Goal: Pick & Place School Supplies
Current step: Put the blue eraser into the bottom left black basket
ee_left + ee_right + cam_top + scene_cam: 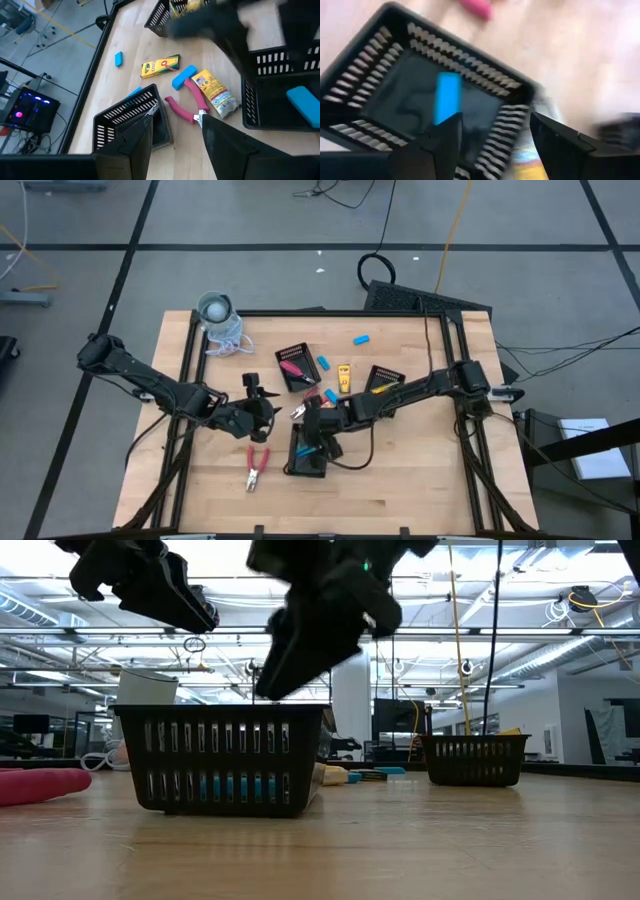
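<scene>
Above the black slotted plastic basket (307, 452) holding a light-blue oblong eraser (447, 96), the right gripper (492, 137) hovers with jaws released, seemingly post-drop, so fetching another item comes next.

A black slotted basket (222, 758) stands on the wooden worktop (400, 850), light-blue pieces (228, 787) visible through its lower slots. Two dark robot arms hang blurred above it. A red handle (42, 786) lies at the far left. Behind, a second basket (475, 760) sits near a yellow block (333, 775) and a blue piece (392, 771). A white cup-like object (147, 688) rises beyond the near basket.
</scene>
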Action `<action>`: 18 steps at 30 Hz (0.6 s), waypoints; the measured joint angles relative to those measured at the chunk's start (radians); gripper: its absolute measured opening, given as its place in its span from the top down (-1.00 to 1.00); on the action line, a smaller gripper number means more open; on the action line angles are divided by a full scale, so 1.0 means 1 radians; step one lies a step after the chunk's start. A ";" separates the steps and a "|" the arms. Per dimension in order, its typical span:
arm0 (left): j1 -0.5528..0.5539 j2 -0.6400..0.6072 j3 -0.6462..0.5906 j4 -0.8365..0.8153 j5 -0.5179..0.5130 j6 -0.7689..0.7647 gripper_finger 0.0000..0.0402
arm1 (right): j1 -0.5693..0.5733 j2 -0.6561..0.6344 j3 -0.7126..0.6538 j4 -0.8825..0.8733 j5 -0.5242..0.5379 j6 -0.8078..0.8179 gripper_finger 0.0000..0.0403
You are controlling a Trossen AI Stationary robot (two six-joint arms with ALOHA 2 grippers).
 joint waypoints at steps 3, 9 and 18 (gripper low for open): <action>0.002 -0.005 0.000 -0.002 -0.013 0.009 0.12 | -0.016 -0.045 0.003 -0.020 0.051 -0.037 -0.07; 0.024 -0.035 0.000 0.014 -0.017 0.024 0.12 | -0.078 -0.159 0.003 -0.106 0.076 -0.051 -0.03; 0.102 -0.042 -0.044 0.169 0.039 0.105 0.12 | -0.215 -0.199 0.001 -0.240 0.068 -0.091 -0.03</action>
